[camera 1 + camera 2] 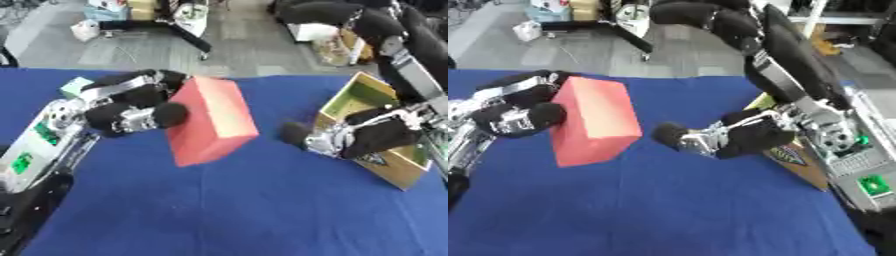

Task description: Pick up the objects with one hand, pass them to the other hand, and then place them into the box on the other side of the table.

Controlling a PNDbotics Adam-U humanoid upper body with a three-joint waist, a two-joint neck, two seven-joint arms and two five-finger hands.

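A red box-shaped block (213,120) hangs tilted above the blue table (227,210), left of the middle. My left hand (131,110) is shut on its left side, fingers over the top edge and thumb against the near face. My right hand (350,137) floats a short way to the block's right, apart from it, its fingers spread open and holding nothing. Behind that hand, at the table's right edge, stands the wooden box (363,97) with a green inside; the hand hides part of it.
A small pale green thing (74,86) lies at the table's far left, behind my left arm. Beyond the far table edge is grey floor with chair legs and clutter (175,25).
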